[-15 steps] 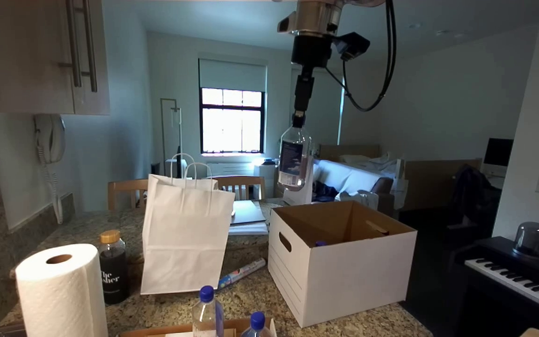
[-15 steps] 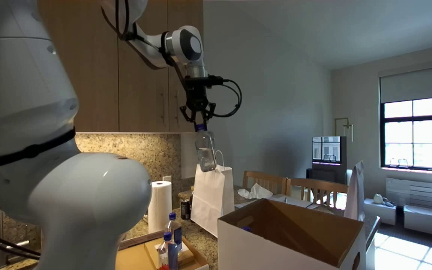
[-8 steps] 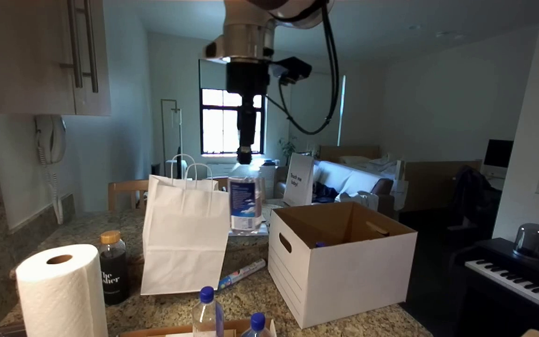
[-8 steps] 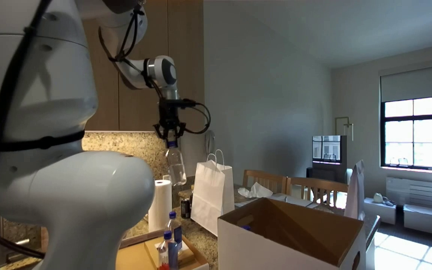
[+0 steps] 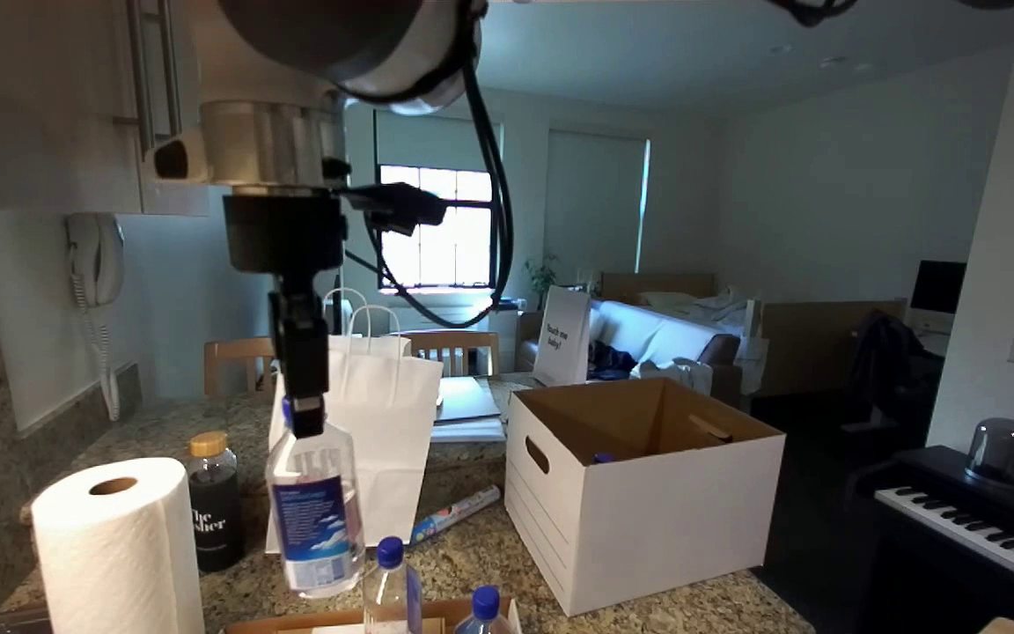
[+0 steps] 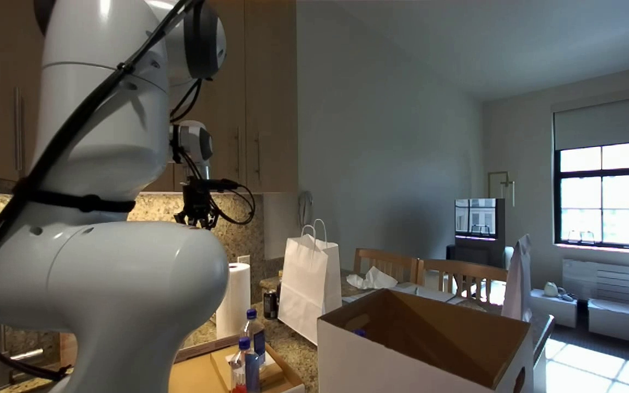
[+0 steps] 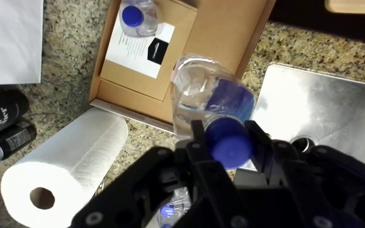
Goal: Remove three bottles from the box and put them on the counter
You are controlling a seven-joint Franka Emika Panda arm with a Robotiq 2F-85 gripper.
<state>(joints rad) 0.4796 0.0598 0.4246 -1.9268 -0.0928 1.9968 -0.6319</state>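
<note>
1 bottle [image 5: 315,519] hangs beneath the gripper [image 7: 226,129] by its cap [image 7: 230,147].

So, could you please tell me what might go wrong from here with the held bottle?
The claw grips the held bottle only by its blue cap, so it might swing or slip. Lowering it could knock a standing bottle in the shallow cardboard tray. The upright paper towel roll nearby may be brushed and tipped.

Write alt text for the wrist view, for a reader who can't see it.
A black gripper holds a clear plastic bottle by its blue cap above a granite counter. Another blue-capped bottle stands in a shallow cardboard tray; at left are a paper towel roll and a black can.
</note>
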